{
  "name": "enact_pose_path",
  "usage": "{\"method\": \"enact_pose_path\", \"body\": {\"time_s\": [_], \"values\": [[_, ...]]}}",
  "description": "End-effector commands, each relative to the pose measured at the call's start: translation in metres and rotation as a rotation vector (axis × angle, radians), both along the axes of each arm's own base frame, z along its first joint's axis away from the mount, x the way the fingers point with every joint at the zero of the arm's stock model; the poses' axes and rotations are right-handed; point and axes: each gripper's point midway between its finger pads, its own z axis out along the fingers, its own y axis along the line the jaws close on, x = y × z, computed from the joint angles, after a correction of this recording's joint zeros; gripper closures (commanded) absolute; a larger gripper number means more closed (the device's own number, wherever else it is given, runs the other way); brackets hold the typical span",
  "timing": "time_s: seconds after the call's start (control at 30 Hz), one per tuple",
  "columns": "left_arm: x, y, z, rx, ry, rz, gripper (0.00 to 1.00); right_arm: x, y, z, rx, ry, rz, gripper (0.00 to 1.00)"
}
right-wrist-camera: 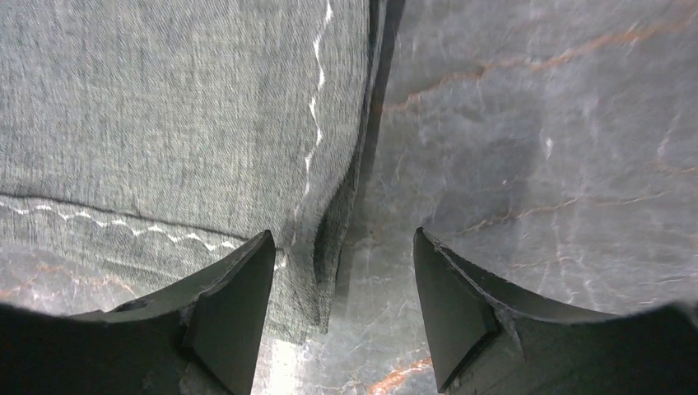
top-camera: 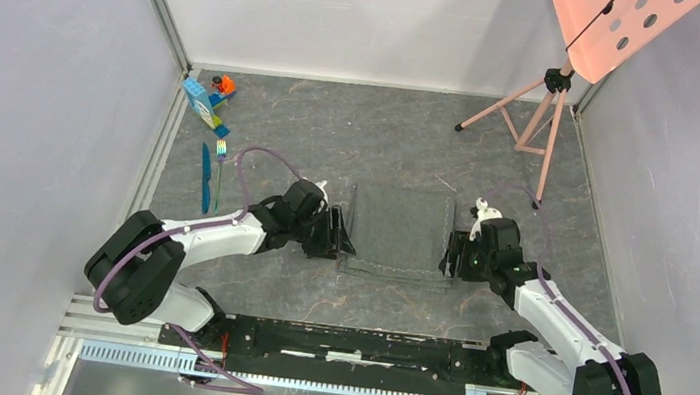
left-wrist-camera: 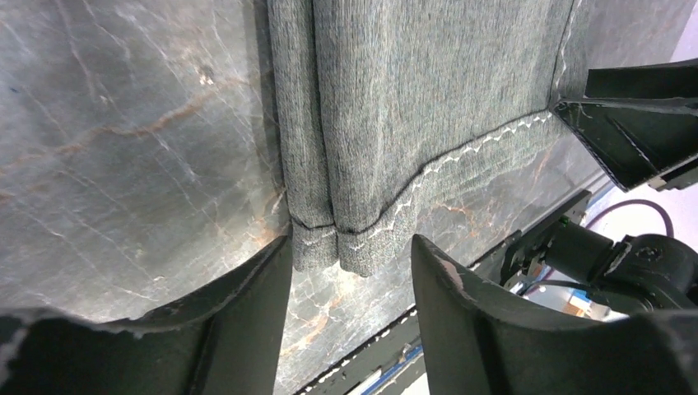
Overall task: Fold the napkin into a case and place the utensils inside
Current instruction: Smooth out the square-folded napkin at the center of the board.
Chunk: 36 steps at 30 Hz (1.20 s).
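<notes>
**Grey cloth lies between two open grippers**

Grey marbled stone tabletop (top-camera: 333,135) carries a dark grey cloth napkin (top-camera: 400,232) with a pale zigzag stitched line, lying flat midway between the two arms. The left gripper (top-camera: 339,237) sits low at the cloth's left near corner and the right gripper (top-camera: 448,255) at its right near corner.

Seen from the left wrist, the left gripper (left-wrist-camera: 351,247) has its black fingers (left-wrist-camera: 247,304) spread apart, straddling the corner. The napkin (left-wrist-camera: 428,90) is gathered there into a couple of narrow lengthwise folds along its left edge. One finger is just beside the cloth, and bare table shows before the other.

Seen from the right wrist, the right gripper (right-wrist-camera: 344,239) is also spread wide. The napkin's (right-wrist-camera: 165,107) right edge runs down between the fingers (right-wrist-camera: 234,304), nearer the left one, and neither presses on it.

Well apart from the cloth, near the table's left edge, lie a slim blue plastic knife (top-camera: 206,178) and a thin fork with a shiny rainbow-green head (top-camera: 220,163), side by side. Beyond them stands a cluster of blue and orange toy blocks (top-camera: 209,100). A pink tripod stand (top-camera: 537,115) holding a perforated pink board (top-camera: 614,23) is at the far right.
</notes>
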Motion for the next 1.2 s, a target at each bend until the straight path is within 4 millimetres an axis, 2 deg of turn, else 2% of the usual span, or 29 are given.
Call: {"method": "enact_pose_path", "body": {"time_s": [0.0,0.17,0.4,0.53,0.63,1.0,1.07,1.17], "values": [[-0.007,-0.018,0.004,-0.084,0.048,0.007,0.41,-0.013,0.015,-0.004,0.154,0.057,0.025,0.33],[-0.009,-0.022,0.002,-0.081,0.045,0.000,0.50,-0.021,0.016,-0.010,0.186,0.084,0.036,0.39],[-0.013,-0.019,0.001,-0.048,0.041,-0.006,0.51,-0.030,0.011,-0.013,0.172,0.106,0.032,0.45],[-0.015,-0.020,-0.002,-0.042,0.049,-0.015,0.54,-0.037,0.008,-0.016,0.159,0.114,0.030,0.46],[-0.016,-0.020,-0.004,-0.037,0.049,-0.017,0.58,-0.040,0.008,-0.017,0.160,0.118,0.036,0.51],[-0.016,-0.017,-0.010,-0.011,0.050,-0.019,0.68,-0.042,0.013,-0.013,0.198,0.110,0.045,0.59],[-0.017,-0.017,-0.011,-0.009,0.052,-0.020,0.69,-0.043,0.014,-0.011,0.204,0.104,0.050,0.57],[-0.018,-0.014,-0.013,0.004,0.051,-0.016,0.70,-0.037,0.006,-0.007,0.167,0.083,0.010,0.46]]}}
